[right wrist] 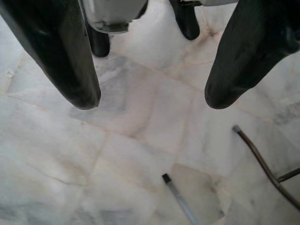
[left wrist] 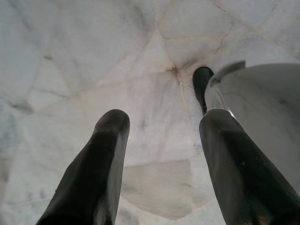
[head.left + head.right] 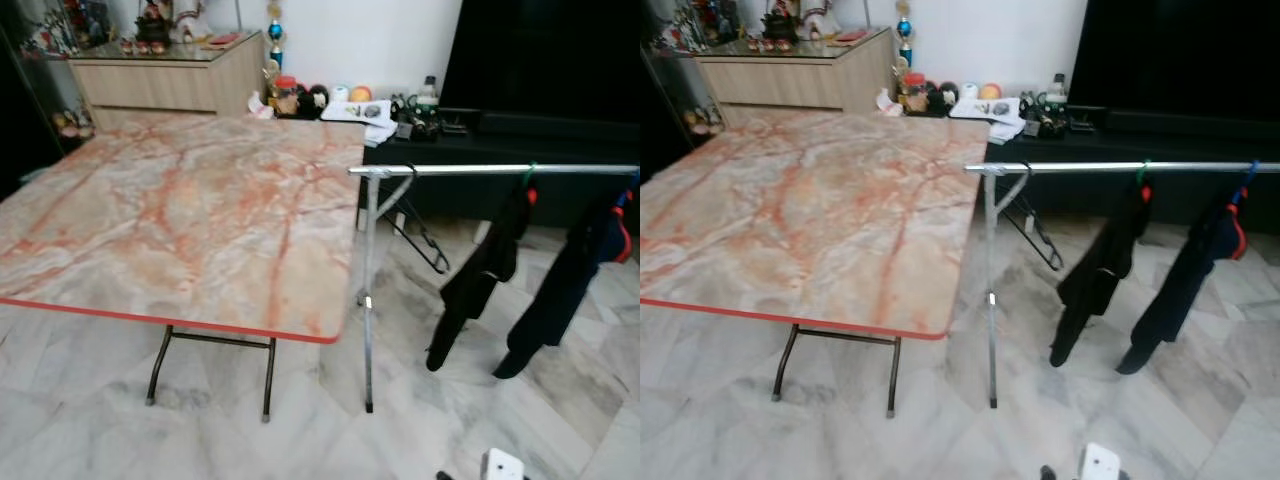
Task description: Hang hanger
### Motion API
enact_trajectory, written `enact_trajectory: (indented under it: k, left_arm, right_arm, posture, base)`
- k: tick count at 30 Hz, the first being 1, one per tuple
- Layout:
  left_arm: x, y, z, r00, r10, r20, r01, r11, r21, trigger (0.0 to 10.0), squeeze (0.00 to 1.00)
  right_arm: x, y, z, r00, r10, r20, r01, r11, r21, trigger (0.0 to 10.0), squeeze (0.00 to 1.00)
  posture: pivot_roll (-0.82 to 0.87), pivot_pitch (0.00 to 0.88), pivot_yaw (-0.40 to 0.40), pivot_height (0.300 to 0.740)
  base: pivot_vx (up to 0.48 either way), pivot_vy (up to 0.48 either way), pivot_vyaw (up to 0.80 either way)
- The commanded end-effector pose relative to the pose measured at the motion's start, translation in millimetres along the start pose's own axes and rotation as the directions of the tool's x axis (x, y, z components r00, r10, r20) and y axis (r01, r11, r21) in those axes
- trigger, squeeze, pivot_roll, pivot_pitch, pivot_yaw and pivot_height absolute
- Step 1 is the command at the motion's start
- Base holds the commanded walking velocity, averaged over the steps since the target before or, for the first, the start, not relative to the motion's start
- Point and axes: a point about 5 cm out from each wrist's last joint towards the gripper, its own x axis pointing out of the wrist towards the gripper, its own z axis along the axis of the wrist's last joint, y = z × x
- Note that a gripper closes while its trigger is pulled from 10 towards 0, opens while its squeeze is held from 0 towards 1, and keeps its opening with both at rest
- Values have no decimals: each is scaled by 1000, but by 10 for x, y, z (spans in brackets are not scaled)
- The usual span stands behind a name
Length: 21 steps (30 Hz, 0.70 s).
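An empty black hanger (image 3: 424,238) hangs from the left end of a silver clothes rail (image 3: 480,170), just right of the table. Further right on the rail, two dark garments (image 3: 482,268) (image 3: 562,288) hang on their own hangers. My left gripper (image 2: 164,123) is open above the marble floor, with nothing between its fingers. The right gripper (image 1: 152,101) is open too and holds nothing. Under it are floor tiles, a thin metal leg end (image 1: 180,201) and a curved dark table leg (image 1: 262,165).
A large folding table (image 3: 180,220) with a pink marble top and red edge takes up the left. The rack's upright post (image 3: 369,300) stands close to its right corner. Behind are a wooden cabinet (image 3: 160,80) and a low black bench (image 3: 440,130) with clutter.
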Motion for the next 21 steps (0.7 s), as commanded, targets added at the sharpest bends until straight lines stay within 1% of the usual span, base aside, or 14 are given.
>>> enact_trajectory:
  k: [1,10,11,12,13,15,17,19,20,21]
  left_arm:
    - [1,-9,-6,1000,5,-5,-5,1000,-7,10000,0]
    - [9,-10,51,1000,12,8,-11,999,-37,10000,0]
    - [11,-10,61,1000,12,11,-12,999,-40,10000,0]
    - [12,-9,70,1000,12,14,-12,999,-44,10000,0]
    - [13,-10,82,1000,12,17,-12,999,-47,10000,0]
    - [15,-10,101,1000,13,22,-11,999,-51,10000,0]
    - [18,-10,121,1000,14,26,-12,998,-57,10000,0]
    - [19,-13,128,1000,14,27,-12,998,-59,10000,0]
    - [20,-20,132,1000,13,28,-12,998,-60,10000,0]
    - [22,-34,136,1000,13,27,-11,998,-65,10000,0]
  right_arm:
    - [-6,-51,8,1000,-17,-2,17,1000,8,10000,0]
    - [1,-54,73,1000,-28,14,28,1000,-6,10000,0]
    - [0,-80,110,998,-60,26,62,994,-90,10000,0]
    - [-1,-104,147,995,-89,41,95,979,-179,10000,0]
    - [-2,-118,187,993,-102,57,114,956,-271,10000,0]
    - [-1,-122,241,993,-99,71,120,904,-410,10000,0]
    - [1,-124,268,993,-96,70,118,871,-476,10000,0]
    - [1,-126,274,993,-99,70,121,864,-488,10000,0]
    - [2,-125,270,993,-100,66,119,867,-484,10000,0]
    - [2,-126,260,994,-97,58,113,882,-458,10000,0]
  posture:
    - [47,0,57,740]
    - [49,0,36,740]
    - [51,0,34,740]
    - [51,0,31,740]
    - [53,0,29,740]
    - [55,0,25,740]
    - [56,0,21,740]
    - [54,0,20,740]
    - [54,0,20,740]
    - [55,0,18,740]
  base:
    - [0,-345,0]
    - [0,-346,0]
    - [0,-345,0]
    - [0,-345,0]
    - [0,-345,0]
    - [0,-345,0]
    - [0,-345,0]
    - [0,-341,0]
    - [0,-330,0]
    - [0,0,0]
